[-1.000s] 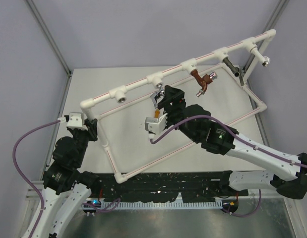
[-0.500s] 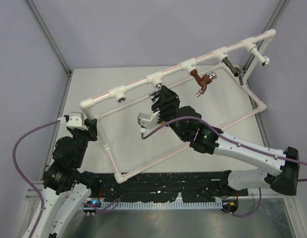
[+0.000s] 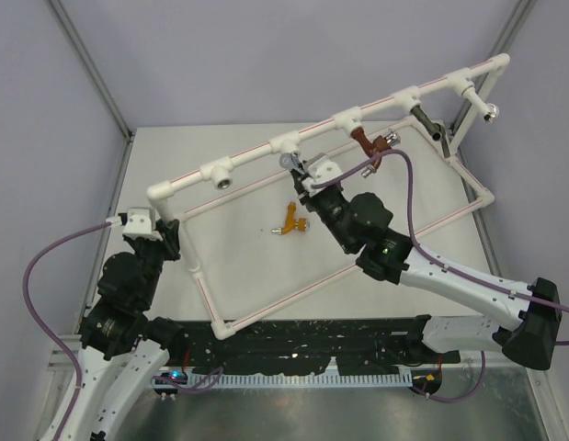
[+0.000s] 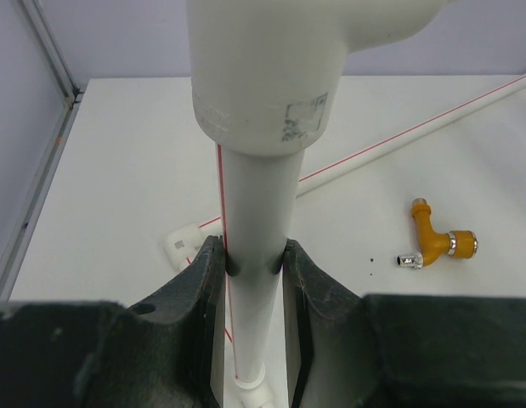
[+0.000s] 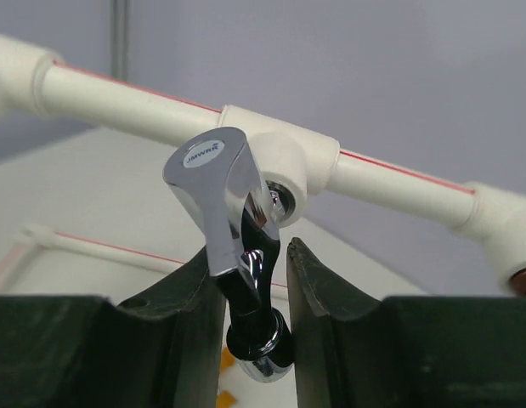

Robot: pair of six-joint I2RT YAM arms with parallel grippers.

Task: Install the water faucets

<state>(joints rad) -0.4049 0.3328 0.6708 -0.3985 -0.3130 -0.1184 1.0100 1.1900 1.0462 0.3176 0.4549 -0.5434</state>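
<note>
**A:** Right fingers (image 5: 296,272), status?

**B:** Pinching the chrome faucet (image 5: 220,195) by its body, handle upward. It sits directly in front of a tee socket (image 5: 288,166) on the top rail of the white pipe frame (image 3: 256,156). Cannot tell whether it is seated in the socket. A second ago these fingers were spread and already up by the rail. Since then the hand has turned at the rail and the fingers have closed.

**A:** Other faucets?

**B:** The orange-yellow faucet (image 3: 290,220) lies loose on the bench (image 3: 238,239) at centre frame. It is in plain sight now, whereas the wrist covered most of it earlier. The red-brown faucet (image 3: 369,144) and dark grey faucet (image 3: 429,121) hang from sockets further right along the rail, both unchanged.

**A:** Left side?

**B:** Left fingers (image 4: 213,263) are clamped on the frame's upright post (image 4: 254,195), at the left of the overhead view. No change from the earlier frames.
</note>
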